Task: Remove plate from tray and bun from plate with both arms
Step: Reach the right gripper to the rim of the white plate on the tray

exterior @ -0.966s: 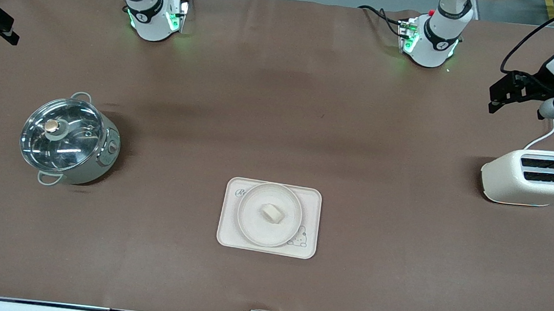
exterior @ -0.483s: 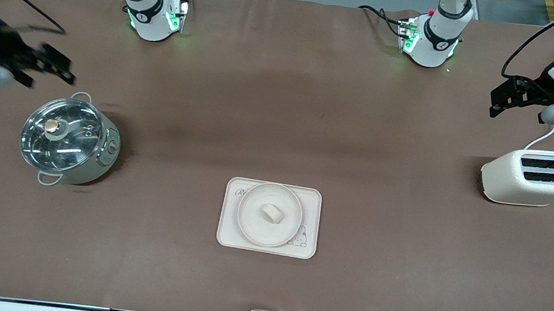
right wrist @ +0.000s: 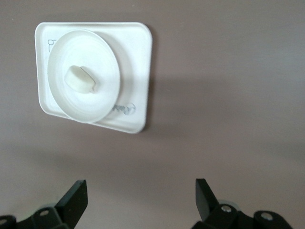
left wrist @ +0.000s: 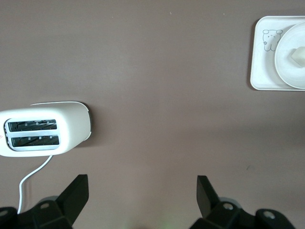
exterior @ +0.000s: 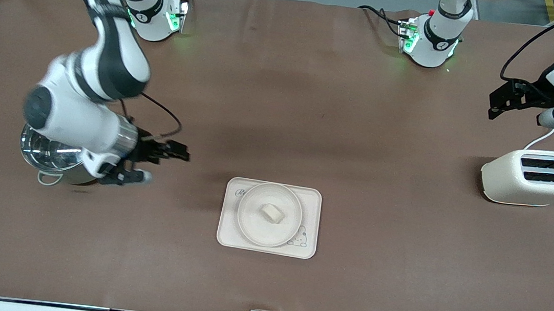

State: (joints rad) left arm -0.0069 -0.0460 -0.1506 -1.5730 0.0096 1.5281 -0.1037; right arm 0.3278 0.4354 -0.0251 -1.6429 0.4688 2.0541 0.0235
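Note:
The round cream plate (exterior: 254, 225) lies on the rectangular cream tray (exterior: 227, 238), with the small pale bun (exterior: 272, 212) at its middle. My right gripper (exterior: 159, 166) is open and empty, in the air between the pot and the tray. Its wrist view shows the plate (right wrist: 102, 62), the bun (right wrist: 82, 78) and the tray (right wrist: 140, 71) ahead of the open right gripper (right wrist: 140, 200). My left gripper (exterior: 499, 99) is open and empty, up over the table beside the toaster. Its wrist view (left wrist: 142, 198) shows the tray (left wrist: 262, 62), plate (left wrist: 286, 71) and bun (left wrist: 299, 55) at the edge.
A steel pot with a glass lid (exterior: 50, 157) stands toward the right arm's end, partly hidden by the right arm. A cream toaster (exterior: 534, 177) with a white cord stands toward the left arm's end and also shows in the left wrist view (left wrist: 45, 129).
The right arm has swung in from the table's end, over the pot, to between the pot and the tray. The left arm has barely moved. Plate and bun have not moved.

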